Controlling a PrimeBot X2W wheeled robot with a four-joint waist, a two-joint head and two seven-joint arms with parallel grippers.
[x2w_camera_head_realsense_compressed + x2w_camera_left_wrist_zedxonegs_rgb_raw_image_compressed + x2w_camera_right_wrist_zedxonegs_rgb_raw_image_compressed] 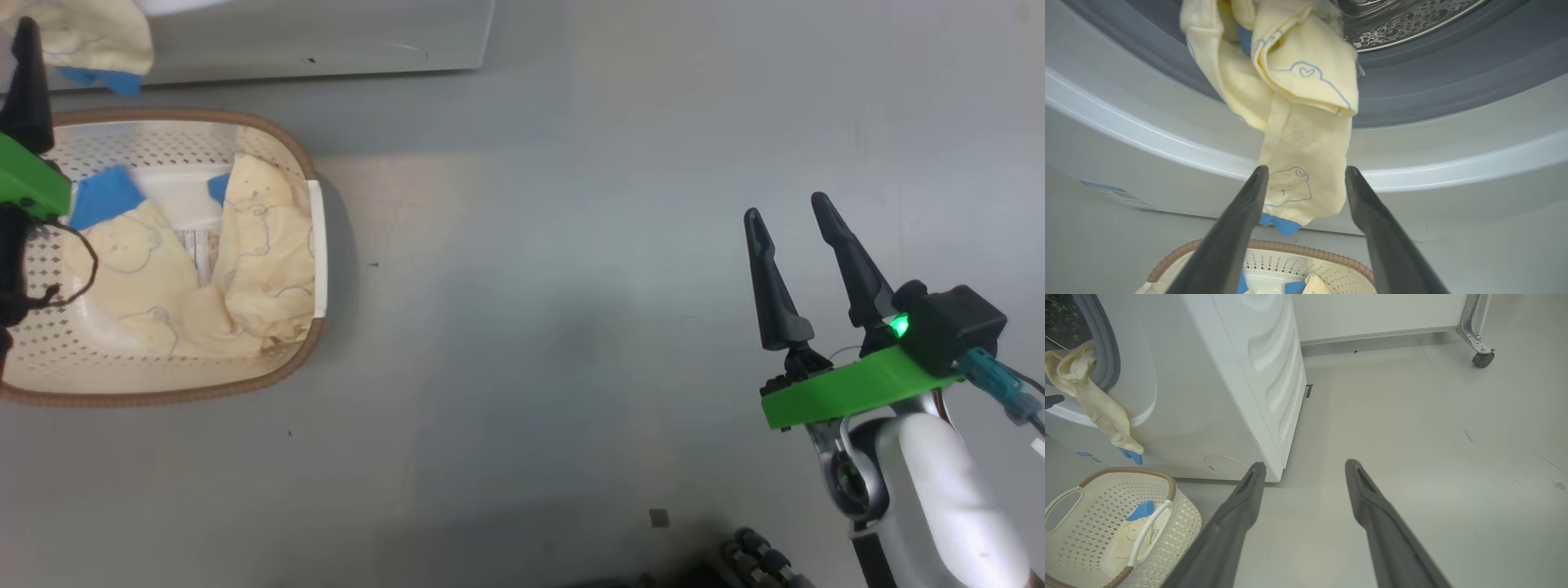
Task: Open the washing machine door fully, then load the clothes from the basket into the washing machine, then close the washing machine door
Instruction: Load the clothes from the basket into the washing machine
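The washing machine stands white at the left, its steel drum open; the washing machine door is out of view. One piece of the clothes, cream with blue line drawings, hangs out of the drum over the grey gasket and down the front. My left gripper is open, its fingers either side of the cloth's lower end without pinching it. More clothes lie in the basket below. My right gripper is open and empty over bare floor to the right.
A blue sticker sits low on the machine's front. A metal frame leg with a caster stands at the back right by a white panel. Grey floor stretches between basket and right arm.
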